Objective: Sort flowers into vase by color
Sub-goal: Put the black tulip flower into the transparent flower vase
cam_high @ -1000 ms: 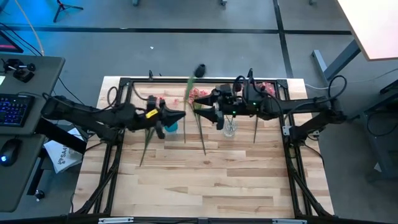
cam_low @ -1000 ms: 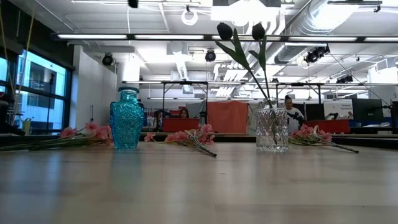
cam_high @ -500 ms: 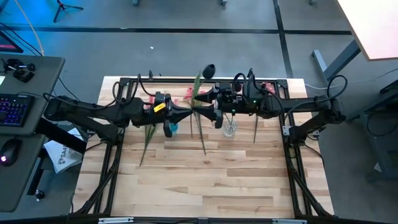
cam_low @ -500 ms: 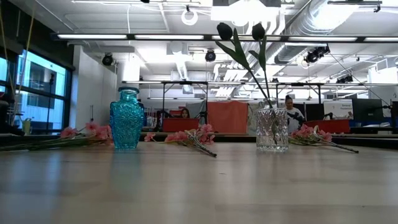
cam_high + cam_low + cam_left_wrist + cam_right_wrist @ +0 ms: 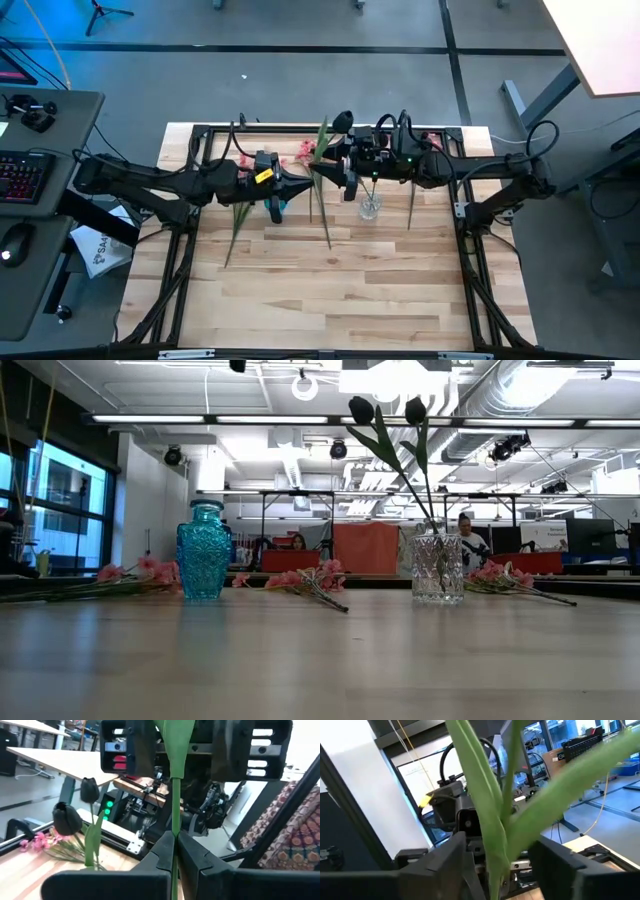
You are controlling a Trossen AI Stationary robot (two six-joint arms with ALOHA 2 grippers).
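My left gripper (image 5: 300, 186) is shut on a near-black tulip (image 5: 343, 120) held above the table's far middle. My right gripper (image 5: 336, 178) faces it, open; its fingers (image 5: 136, 747) stand on either side of the tulip's stem and leaves (image 5: 492, 825) without touching that I can see. A clear glass vase (image 5: 438, 568) holds two dark tulips (image 5: 362, 409). A teal vase (image 5: 204, 550) stands to its left. Pink sprays (image 5: 310, 578) lie on the table by their stems and blossoms. My left gripper pinches the tulip's green stem (image 5: 173, 815) between its two fingers, below the leaves. The fingers come level from the table's left and lie across the stem. The tulip is lifted clear, roughly upright, with its dark head (image 5: 343, 120) up.
More pink sprays lie at the far left (image 5: 135, 574) and far right (image 5: 500, 576) of the table. Loose stems (image 5: 235, 225) reach toward the near side. The black frame rail (image 5: 300, 128) runs along the far edge. Bare wood (image 5: 330, 300) fills the near half.
My left gripper has gone toward the table's right edge, toward my right gripper, carrying the tulip. The tulip stays lifted and roughly upright; its stem now stands between my right gripper's fingers.
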